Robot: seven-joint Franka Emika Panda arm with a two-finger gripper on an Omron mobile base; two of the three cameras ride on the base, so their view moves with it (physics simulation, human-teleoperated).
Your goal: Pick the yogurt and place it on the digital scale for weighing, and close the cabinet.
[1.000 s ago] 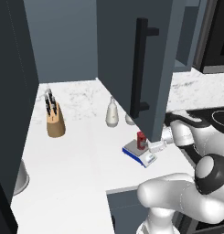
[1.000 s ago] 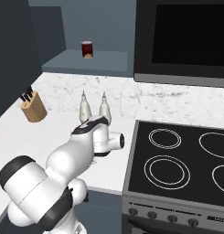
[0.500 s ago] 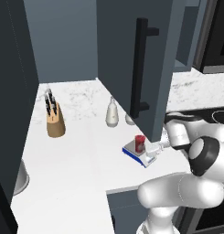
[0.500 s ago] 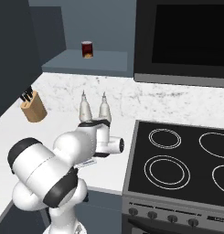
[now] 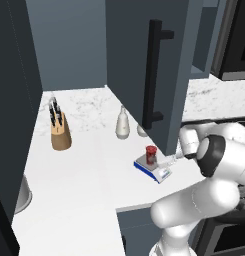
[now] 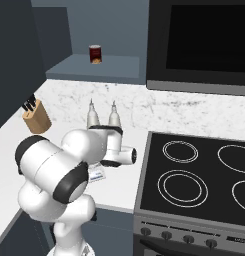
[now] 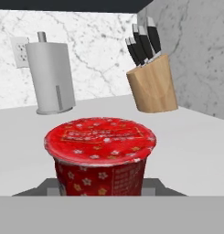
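Note:
The yogurt (image 5: pixel 151 154), a small dark red cup, stands upright on the grey plate of the blue-and-white digital scale (image 5: pixel 155 172) near the counter's front edge. In the hand view the yogurt (image 7: pixel 100 155) is straight ahead with its whole red lid showing, and the gripper hides the cup's lower part. My gripper (image 5: pixel 170 160) holds the cup between its fingers, reaching in from the right. The cabinet door (image 5: pixel 131 60) with its black bar handle (image 5: pixel 155 75) hangs open over the counter, just behind the scale.
Two pale teardrop bottles (image 5: pixel 122 125) (image 5: pixel 142 131) stand behind the scale. A knife block (image 5: pixel 60 131) sits at the back left and a paper towel holder (image 7: pixel 50 77) by the wall. A red can (image 6: pixel 95 54) is on the cabinet shelf. The stove (image 6: pixel 194 175) lies to the right.
The arm's elbow and upper links have swung round while the hand stayed beside the scale. The yogurt has shifted slightly to the left on the scale.

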